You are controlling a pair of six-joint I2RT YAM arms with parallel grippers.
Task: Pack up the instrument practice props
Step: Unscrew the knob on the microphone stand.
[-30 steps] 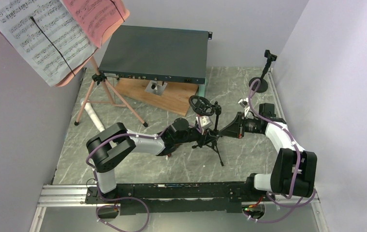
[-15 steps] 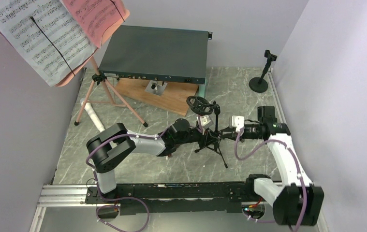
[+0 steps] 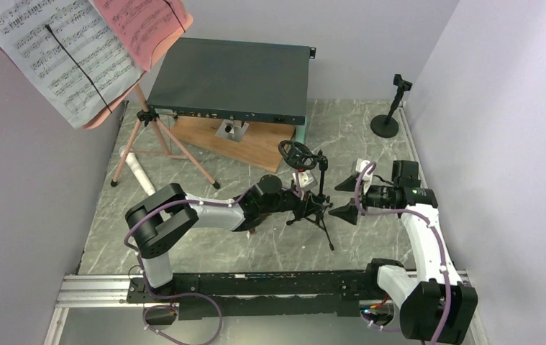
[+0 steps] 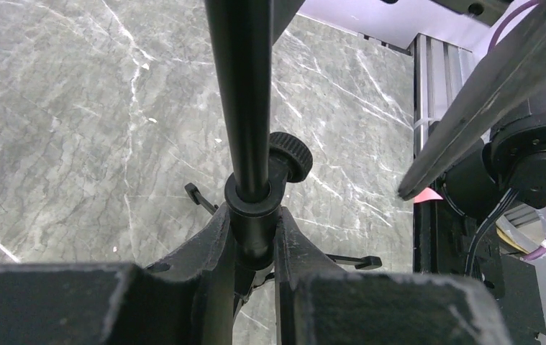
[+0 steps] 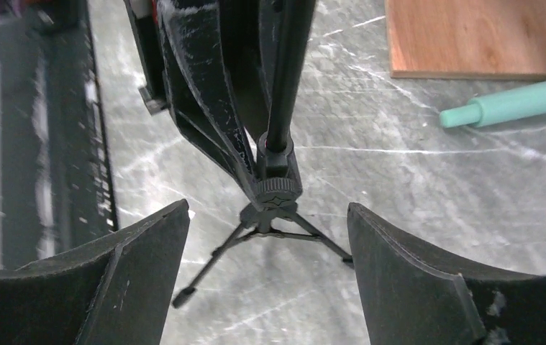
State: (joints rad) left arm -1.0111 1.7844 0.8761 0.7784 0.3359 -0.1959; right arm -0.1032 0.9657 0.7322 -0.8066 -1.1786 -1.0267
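A black tripod mic mount [image 3: 320,203] stands mid-table, its round head [image 3: 297,154] at the top. My left gripper [image 3: 308,204] is shut on its pole; in the left wrist view the fingers [image 4: 216,237] clamp the collar [image 4: 253,208] under a knob. My right gripper [image 3: 346,198] hangs open just right of the mount, touching nothing. In the right wrist view [image 5: 268,210] the tripod [image 5: 273,215] sits beyond its wide-apart fingers. The pink music stand [image 3: 149,136] with white [image 3: 54,54] and red pages [image 3: 147,25] stands back left. A white microphone [image 3: 137,171] lies by it.
The dark grey metal box [image 3: 230,75] rests on a wooden board [image 3: 244,144] at the back. A mint microphone [image 5: 514,103] lies beside that board. A second black mic mount [image 3: 393,108] with a round base stands back right, near the wall.
My right gripper was shut beside the tripod mount's pole; it has opened wide and drawn back slightly to the right. The left gripper keeps its hold on the pole.
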